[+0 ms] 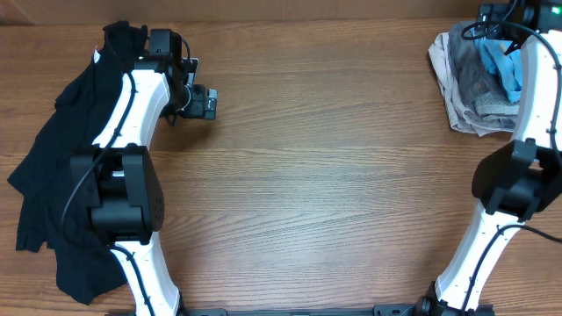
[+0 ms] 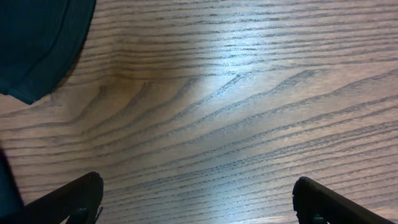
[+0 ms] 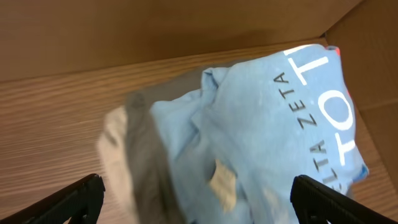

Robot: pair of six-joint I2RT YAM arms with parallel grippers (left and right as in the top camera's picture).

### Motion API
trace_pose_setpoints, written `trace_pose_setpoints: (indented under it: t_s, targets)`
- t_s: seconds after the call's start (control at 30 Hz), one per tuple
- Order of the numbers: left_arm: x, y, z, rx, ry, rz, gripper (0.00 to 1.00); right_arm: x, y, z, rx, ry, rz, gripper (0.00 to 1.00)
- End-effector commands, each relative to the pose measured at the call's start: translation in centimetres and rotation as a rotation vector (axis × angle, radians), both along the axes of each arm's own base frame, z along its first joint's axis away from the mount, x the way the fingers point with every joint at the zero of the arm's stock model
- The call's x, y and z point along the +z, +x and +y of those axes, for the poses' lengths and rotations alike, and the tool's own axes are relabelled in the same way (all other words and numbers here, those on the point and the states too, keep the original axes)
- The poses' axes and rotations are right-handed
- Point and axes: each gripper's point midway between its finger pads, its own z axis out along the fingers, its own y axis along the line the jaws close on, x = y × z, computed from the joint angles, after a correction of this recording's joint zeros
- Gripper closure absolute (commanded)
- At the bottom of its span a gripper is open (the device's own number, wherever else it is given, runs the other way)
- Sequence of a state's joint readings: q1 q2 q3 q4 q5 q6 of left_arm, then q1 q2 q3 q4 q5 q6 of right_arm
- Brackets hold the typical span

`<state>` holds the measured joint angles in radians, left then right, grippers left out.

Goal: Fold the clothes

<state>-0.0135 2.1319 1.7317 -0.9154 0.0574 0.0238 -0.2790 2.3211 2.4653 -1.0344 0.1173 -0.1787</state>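
A black T-shirt [image 1: 48,175] lies crumpled along the table's left side; a corner of it shows at the upper left of the left wrist view [image 2: 37,43]. My left gripper [image 1: 209,104] is just right of it, open and empty over bare wood [image 2: 199,202]. A light blue T-shirt with white lettering [image 1: 509,66] lies bunched on a pile at the far right corner. My right gripper [image 1: 493,22] hovers over this pile, open and empty [image 3: 199,199], with the blue shirt [image 3: 267,124] right below it.
A grey-beige garment [image 1: 465,88] lies under the blue shirt and also shows in the right wrist view [image 3: 130,155]. A brown cardboard wall [image 3: 155,31] stands behind the pile. The wooden table [image 1: 334,175] spans the middle.
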Motion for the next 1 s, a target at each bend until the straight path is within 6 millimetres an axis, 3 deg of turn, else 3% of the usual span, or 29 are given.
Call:
trace_pose_setpoints:
  t_s: [0.0, 0.2, 0.37, 0.57, 0.83, 0.97]
  targets:
    - [1.5, 0.5, -0.6, 0.002, -0.018, -0.040, 0.00, 10.7, -2.4, 2.1, -0.019, 0.070, -0.218, 0.00]
    - [1.5, 0.4, -0.6, 0.002, -0.017, -0.040, 0.00, 15.0, -6.9, 5.4, 0.007, 0.152, -0.233, 0.00]
    - [1.5, 0.4, -0.6, 0.002, -0.018, -0.040, 0.00, 17.1, -11.3, 8.2, 0.062, 0.219, -0.196, 0.00]
    - [1.5, 0.4, -0.6, 0.002, -0.018, -0.039, 0.00, 20.1, -16.1, 12.9, 0.205, 0.359, -0.210, 0.00]
    - [1.5, 0.4, -0.6, 0.002, -0.017, -0.040, 0.00, 21.0, -22.7, 18.4, 0.336, 0.574, -0.119, 0.00]
    - [1.5, 0.4, -0.6, 0.002, -0.018, -0.040, 0.00, 22.2, -23.3, 20.7, 0.384, 0.736, -0.131, 0.00]
